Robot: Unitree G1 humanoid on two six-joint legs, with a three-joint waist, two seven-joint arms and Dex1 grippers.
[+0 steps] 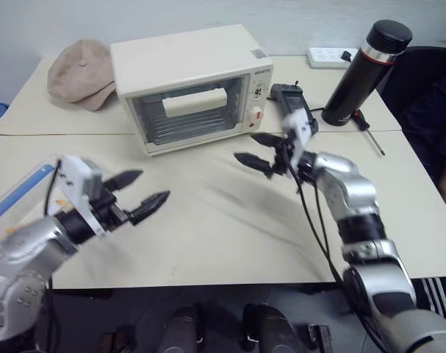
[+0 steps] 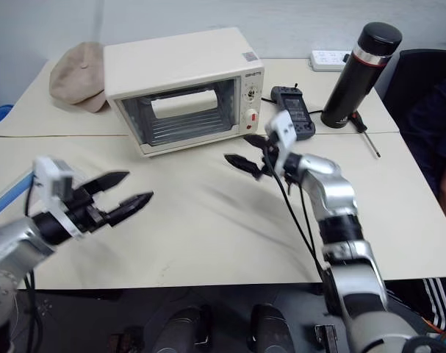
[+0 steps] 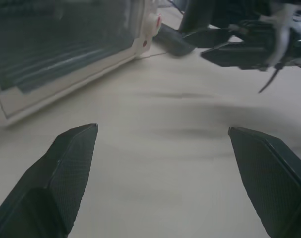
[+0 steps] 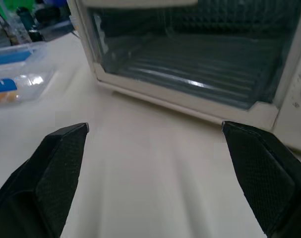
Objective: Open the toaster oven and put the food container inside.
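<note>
- Before the shut toaster oven [image 1: 189,88], the right gripper [image 1: 261,151] hovers, fingers spread and empty.
- Left gripper [image 1: 138,193] likewise released; food container [image 4: 16,74] untouched.
- Opening step: next, reach the door handle [image 1: 195,102].

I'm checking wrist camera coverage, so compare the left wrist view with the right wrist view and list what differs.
Left wrist view alone: the right gripper, open, above the table and a dark handheld device beside the oven. Right wrist view alone: the food container with blue strips, lying on the table apart from the oven. Both: the toaster oven with its glass door shut, and the cream table.
</note>
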